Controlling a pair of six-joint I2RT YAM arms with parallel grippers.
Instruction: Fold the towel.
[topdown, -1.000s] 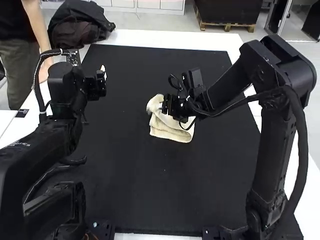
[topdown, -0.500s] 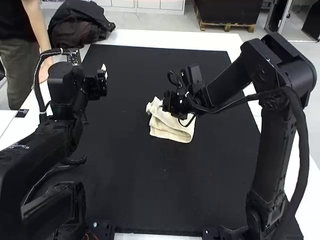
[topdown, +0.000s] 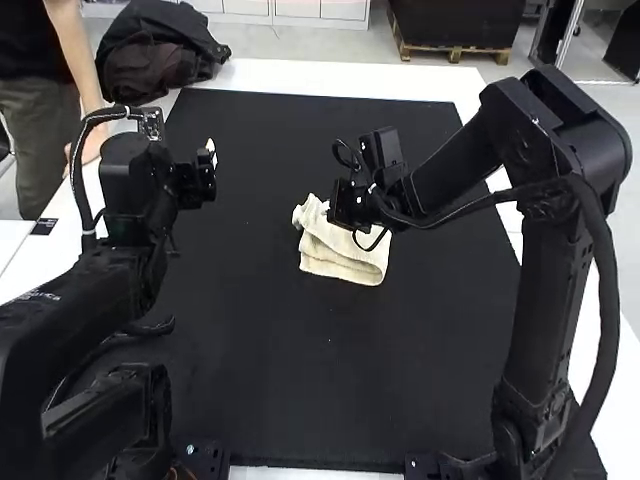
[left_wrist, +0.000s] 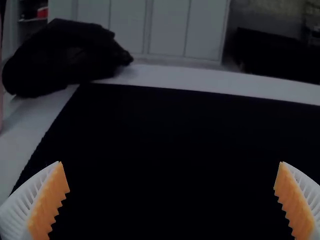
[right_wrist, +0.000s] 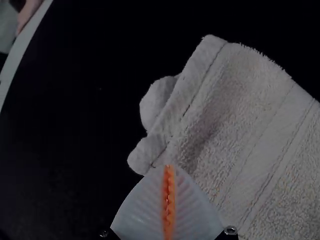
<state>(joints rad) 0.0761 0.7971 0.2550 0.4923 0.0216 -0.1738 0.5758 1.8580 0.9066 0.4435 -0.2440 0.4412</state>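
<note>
Near the middle of the large black rectangular mat, a cream terry-cloth towel is seen laid in layers, one end rumpled. Above the mat's middle, the white ribbed, orange-padded right tool is closed, while by the mat's left edge the matching left tool is spread wide. Light, floppy, unslippery cloth should be pinched through all layers at its hem.

Left arm stands near left; left gripper faces far side, fingers wide apart. Right arm arches over from right; right gripper points left, tilted slightly down, pads together.
</note>
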